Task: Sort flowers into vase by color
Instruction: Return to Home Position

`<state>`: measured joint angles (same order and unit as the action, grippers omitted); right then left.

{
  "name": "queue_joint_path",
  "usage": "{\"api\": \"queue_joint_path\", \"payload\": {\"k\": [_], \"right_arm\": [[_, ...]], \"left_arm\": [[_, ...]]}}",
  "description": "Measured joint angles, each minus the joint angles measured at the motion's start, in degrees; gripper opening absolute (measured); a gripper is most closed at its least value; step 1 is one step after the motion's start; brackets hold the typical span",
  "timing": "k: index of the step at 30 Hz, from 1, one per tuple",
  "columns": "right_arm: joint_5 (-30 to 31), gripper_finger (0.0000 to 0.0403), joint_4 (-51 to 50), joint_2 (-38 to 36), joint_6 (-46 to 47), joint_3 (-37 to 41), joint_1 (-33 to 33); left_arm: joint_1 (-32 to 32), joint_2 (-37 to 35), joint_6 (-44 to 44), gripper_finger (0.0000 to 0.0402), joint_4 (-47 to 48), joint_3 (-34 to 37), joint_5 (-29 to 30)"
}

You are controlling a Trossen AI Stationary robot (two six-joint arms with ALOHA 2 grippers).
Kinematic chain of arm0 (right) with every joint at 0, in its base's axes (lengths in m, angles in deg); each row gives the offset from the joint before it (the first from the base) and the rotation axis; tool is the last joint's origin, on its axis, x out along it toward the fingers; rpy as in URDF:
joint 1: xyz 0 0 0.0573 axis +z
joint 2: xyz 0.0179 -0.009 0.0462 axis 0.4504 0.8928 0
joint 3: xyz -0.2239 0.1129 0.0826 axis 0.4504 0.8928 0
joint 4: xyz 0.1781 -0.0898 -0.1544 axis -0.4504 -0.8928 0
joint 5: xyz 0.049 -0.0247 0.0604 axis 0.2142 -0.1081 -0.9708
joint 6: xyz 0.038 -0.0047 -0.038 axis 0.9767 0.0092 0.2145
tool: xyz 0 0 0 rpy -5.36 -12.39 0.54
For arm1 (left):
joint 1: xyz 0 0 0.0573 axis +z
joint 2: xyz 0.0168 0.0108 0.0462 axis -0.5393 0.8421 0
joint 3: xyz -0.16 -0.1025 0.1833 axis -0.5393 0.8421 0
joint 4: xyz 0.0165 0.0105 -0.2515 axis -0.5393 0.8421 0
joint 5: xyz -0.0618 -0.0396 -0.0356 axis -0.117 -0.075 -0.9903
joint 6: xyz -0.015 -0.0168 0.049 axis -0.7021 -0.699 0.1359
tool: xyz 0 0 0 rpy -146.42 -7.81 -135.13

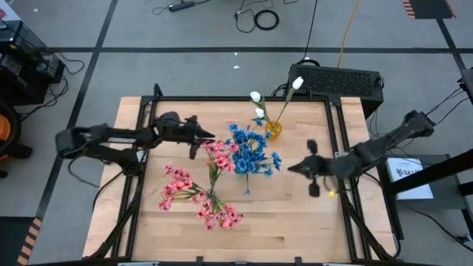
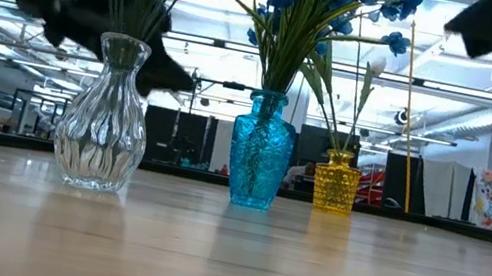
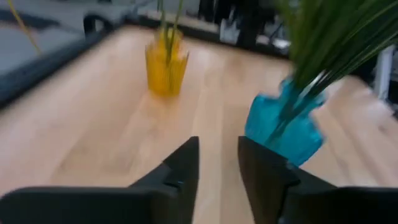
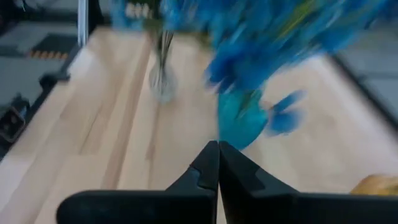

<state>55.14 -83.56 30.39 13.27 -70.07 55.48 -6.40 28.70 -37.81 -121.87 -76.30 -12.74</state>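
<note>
Three vases stand on the wooden table. The clear glass vase holds pink flowers on green stems. Blue flowers fill the blue vase. White buds rise from the yellow vase. My left gripper hovers left of the pink and blue blossoms, its fingers a small gap apart with nothing between them. My right gripper hangs right of the blue flowers, shut and empty, pointing toward the blue vase.
A black device sits just beyond the table's far right corner, and a white labelled box lies off its right edge. Bare wood stretches along the near side of the table.
</note>
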Motion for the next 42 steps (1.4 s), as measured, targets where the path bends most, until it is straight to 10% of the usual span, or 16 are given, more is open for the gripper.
{"api": "queue_joint_path", "payload": {"k": [14,42], "right_arm": [[2.96,0.0,-6.2,-22.66,-9.9,3.35,-1.29],[-7.76,0.0,20.0,-34.21,-16.63,29.65,-8.85]], "left_arm": [[-0.07,-24.22,3.53,0.0026,11.79,0.69,1.5],[-0.07,-32.19,-2.05,0.0024,-3.37,20.56,7.4]]}}
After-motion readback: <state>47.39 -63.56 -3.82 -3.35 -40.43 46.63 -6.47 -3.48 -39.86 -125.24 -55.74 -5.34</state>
